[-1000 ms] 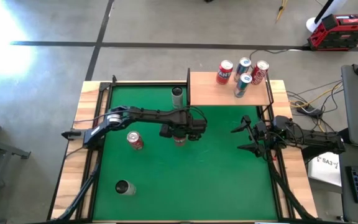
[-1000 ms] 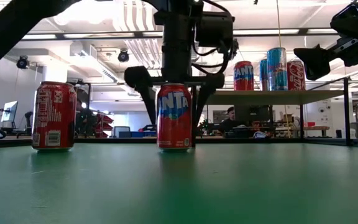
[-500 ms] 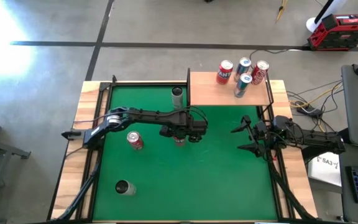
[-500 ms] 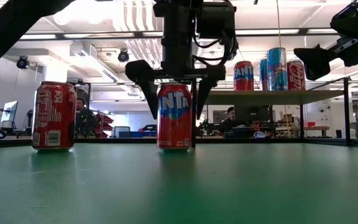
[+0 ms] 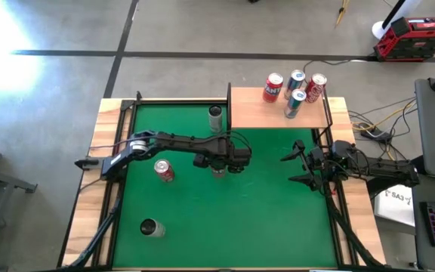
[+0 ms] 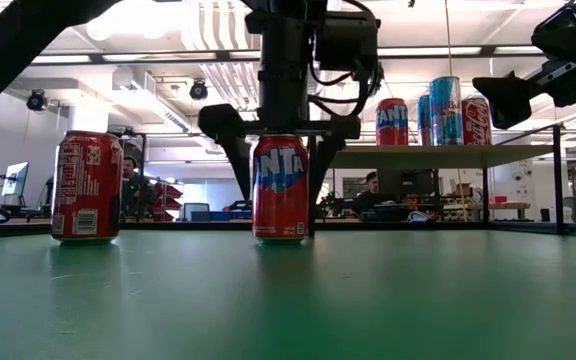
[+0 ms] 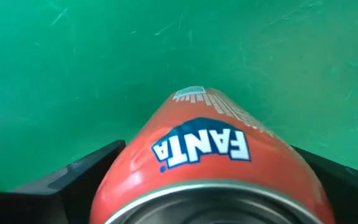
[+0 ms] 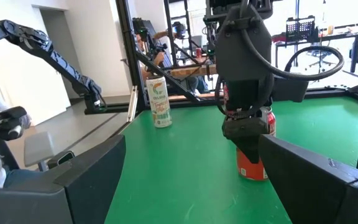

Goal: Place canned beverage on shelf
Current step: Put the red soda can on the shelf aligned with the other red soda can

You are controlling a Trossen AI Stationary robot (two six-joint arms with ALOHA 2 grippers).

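Open green tabletop (image 5: 270, 211): we find wide free passage between Fanta can (image 6: 280, 188) and shelf (image 5: 278, 113). Obstacles: four cans (image 5: 295, 89) crowding the shelf's far right; slim can (image 5: 215, 116) beside its left rail; right gripper (image 5: 297, 165) near the right rail.

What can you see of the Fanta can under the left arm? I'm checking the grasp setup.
The Fanta can is a red-orange metal can with a blue-and-white logo and silver top rim. It stands upright on the green mat, near the middle. The left gripper straddles it from above, fingers open on either side; contact isn't evident. Nothing else touches it.
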